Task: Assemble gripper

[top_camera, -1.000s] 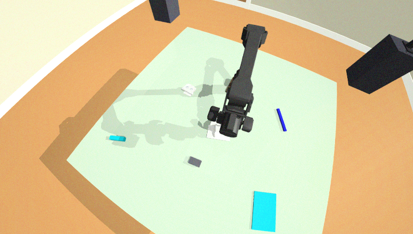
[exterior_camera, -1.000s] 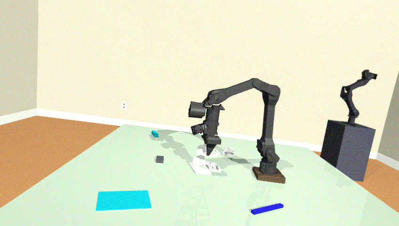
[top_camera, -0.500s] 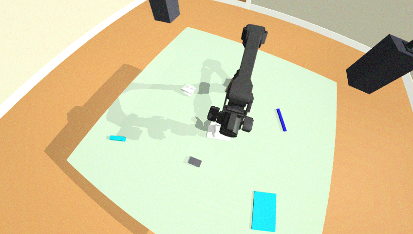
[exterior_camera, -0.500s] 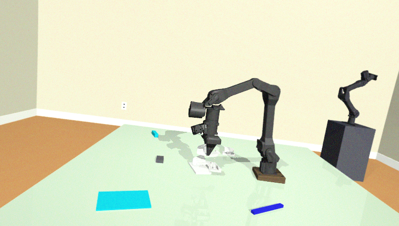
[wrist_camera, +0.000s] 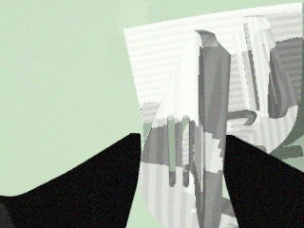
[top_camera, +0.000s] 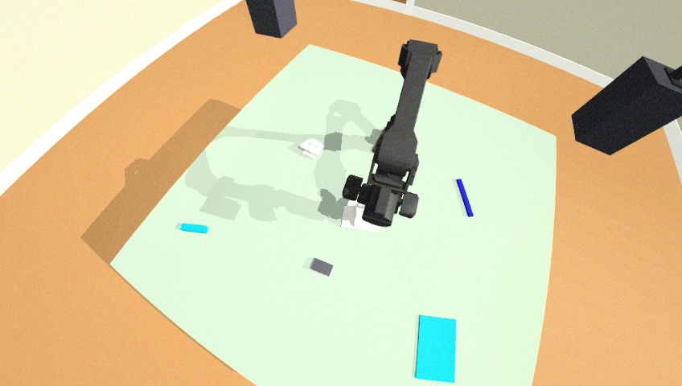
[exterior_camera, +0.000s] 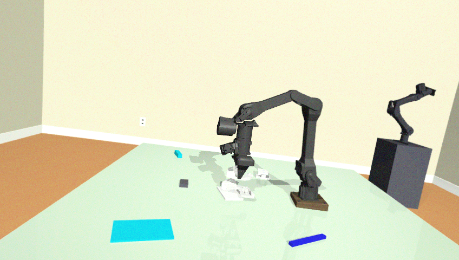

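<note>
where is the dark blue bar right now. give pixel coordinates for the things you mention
In the top view the dark blue bar (top_camera: 464, 197) (exterior_camera: 307, 240) lies right of the arm, above the cyan sheet (top_camera: 436, 348) (exterior_camera: 142, 230); in the exterior view it is at the near right, in front of the arm's wooden base (exterior_camera: 312, 206).
</note>
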Tool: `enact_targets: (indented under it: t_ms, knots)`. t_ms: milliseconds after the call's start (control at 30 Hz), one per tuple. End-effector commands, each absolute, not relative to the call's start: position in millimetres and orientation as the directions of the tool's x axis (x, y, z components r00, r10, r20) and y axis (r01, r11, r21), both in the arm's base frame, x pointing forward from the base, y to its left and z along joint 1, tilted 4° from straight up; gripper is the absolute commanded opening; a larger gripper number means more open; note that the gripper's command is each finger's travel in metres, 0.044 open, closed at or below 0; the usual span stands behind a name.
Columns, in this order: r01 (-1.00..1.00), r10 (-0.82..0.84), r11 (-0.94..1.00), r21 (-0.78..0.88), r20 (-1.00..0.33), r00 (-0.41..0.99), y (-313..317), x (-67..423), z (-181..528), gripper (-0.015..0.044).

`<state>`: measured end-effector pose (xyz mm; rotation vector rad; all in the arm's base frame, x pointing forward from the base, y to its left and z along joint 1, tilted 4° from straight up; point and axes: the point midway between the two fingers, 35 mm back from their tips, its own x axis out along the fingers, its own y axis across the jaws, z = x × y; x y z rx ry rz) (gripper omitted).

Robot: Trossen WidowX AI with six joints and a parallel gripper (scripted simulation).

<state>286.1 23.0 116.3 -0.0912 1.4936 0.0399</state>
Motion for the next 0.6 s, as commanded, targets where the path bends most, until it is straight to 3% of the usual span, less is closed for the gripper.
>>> enact_targets:
  t_ms: [0,567]
  knots:
    - [-0.086,-0.034,0.995,-0.041,-0.996,0.081,22.3,287.1,117.1,0.0134]
    - [-0.085,-0.034,0.995,-0.041,-0.996,0.081,22.1,288.1,111.4,0.0134]
